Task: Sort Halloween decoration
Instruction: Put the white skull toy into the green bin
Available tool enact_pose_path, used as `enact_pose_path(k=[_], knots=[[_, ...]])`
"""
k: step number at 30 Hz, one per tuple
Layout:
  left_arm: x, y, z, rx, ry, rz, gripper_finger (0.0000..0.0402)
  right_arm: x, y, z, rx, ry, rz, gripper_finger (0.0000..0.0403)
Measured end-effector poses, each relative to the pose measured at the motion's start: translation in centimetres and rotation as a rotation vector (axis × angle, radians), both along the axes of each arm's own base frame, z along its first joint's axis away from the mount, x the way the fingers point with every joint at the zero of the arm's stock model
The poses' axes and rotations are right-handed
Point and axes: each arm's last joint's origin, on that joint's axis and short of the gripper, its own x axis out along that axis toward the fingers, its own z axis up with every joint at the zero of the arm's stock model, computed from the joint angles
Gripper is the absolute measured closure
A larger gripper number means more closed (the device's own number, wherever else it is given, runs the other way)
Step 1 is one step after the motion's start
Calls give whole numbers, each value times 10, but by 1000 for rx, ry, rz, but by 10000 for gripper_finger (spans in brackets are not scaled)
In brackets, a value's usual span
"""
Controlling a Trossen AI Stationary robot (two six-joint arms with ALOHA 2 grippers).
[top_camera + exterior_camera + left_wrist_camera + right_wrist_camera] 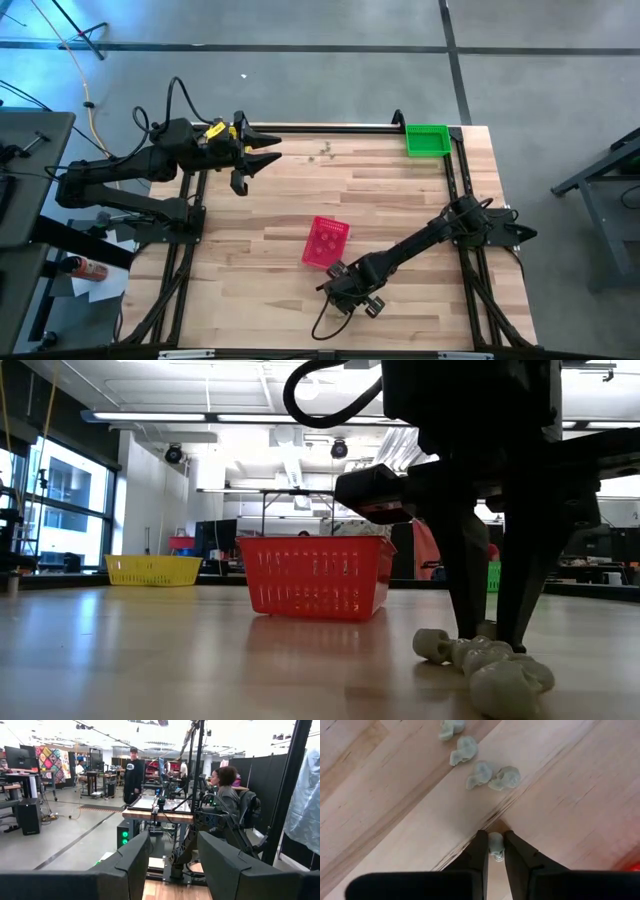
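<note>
Several pale green skull-shaped trinkets, Halloween decoration [480, 774], lie loose on the wooden table near its front edge; the low view shows them too [505, 680]. My right gripper [496, 851] points steeply down just beside them, shut on one small skull [496, 845]. In the high view it [340, 287] stands right in front of the pink-red mesh basket [325, 242]. My left gripper [262, 155] hangs open, high over the far left of the table, with nothing between its fingers [135, 865]. My right gripper pinches one small pale green skull [496, 839] between its two fingertips. The fingers come from above, pointing steeply down. The skull sits at the fingers' free ends, down at the tabletop; whether it is lifted clear does not show.
A green basket [427, 140] stands at the far right corner and a yellow basket [152, 570] shows far off in the low view. A few tiny trinkets [325, 152] lie near the far edge. People stand and sit in the room beyond the table.
</note>
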Motion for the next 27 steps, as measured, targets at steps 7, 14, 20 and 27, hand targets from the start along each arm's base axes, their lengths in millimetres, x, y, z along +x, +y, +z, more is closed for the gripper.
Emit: enact_pose_path(k=[7, 14, 20, 27], knots=[[0, 0, 0, 1, 1, 0, 247, 0, 0, 0, 0, 0, 0, 366], [0, 0, 0, 1, 2, 0, 247, -1, -3, 6, 1, -7, -5, 367], [0, 0, 0, 3, 3, 1, 247, -1, -8, 9, -6, 0, -23, 367], [0, 0, 0, 37, 8, 5, 247, -1, -15, 26, 16, -30, -30, 367]])
